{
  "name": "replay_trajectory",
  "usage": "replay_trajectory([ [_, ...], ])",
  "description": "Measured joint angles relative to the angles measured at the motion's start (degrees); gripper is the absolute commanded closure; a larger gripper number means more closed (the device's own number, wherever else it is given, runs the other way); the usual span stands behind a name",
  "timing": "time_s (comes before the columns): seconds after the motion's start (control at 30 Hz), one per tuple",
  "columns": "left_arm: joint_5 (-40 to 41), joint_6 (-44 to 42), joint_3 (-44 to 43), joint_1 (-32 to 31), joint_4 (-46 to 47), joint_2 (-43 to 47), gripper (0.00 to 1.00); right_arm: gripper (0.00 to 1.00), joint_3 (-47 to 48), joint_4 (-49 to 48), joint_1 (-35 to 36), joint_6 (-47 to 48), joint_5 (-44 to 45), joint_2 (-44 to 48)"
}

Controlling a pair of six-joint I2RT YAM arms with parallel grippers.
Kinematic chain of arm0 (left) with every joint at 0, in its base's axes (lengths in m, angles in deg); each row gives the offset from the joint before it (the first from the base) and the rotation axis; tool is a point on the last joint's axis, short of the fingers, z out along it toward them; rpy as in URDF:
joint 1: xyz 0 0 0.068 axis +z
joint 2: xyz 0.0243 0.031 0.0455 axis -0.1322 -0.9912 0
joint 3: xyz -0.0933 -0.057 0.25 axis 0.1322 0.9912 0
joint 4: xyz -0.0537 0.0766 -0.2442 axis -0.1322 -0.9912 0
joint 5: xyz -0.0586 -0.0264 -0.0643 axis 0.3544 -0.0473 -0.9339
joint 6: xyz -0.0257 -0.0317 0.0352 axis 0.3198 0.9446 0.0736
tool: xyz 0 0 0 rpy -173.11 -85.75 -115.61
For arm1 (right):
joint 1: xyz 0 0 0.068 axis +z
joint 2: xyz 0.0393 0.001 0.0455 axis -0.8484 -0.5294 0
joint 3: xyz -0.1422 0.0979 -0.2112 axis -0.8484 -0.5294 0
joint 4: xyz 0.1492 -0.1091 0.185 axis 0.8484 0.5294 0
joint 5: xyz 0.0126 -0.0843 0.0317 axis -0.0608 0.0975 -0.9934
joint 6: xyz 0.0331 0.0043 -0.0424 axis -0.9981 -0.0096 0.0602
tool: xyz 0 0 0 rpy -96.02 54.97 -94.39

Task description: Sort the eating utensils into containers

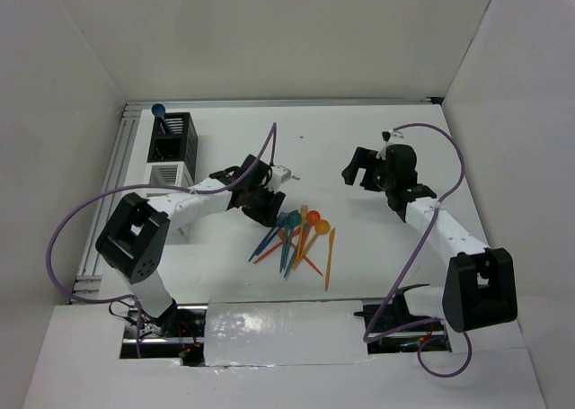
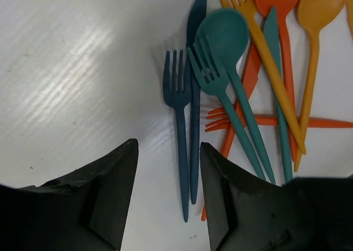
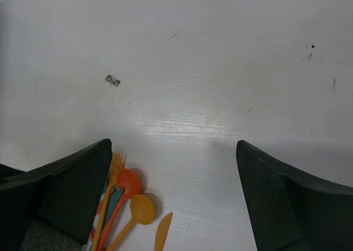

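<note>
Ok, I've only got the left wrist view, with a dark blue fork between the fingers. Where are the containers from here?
Observer: Both stand at the table's far left corner. The black bin is farther back and the white bin is just nearer than it.
Operator: Anything in them?
Observer: A blue utensil sticks up out of the black bin. I can't see into the white one.
Operator: And the right arm?
Observer: The right end effector is open and empty over bare table, to the right of the utensil pile.
</note>
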Motion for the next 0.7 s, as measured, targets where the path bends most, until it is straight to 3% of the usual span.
replay_trajectory([
  [0.63,3.4,2.3,1.8,-2.7,1.6,-5.0,0.46,0.00,-0.6,0.1,-0.1,0.0,1.1,0.5],
  [0.7,3.5,2.5,1.8,-2.7,1.9,-5.2,0.57,0.00,-0.6,0.1,-0.1,0.0,1.1,0.5],
])
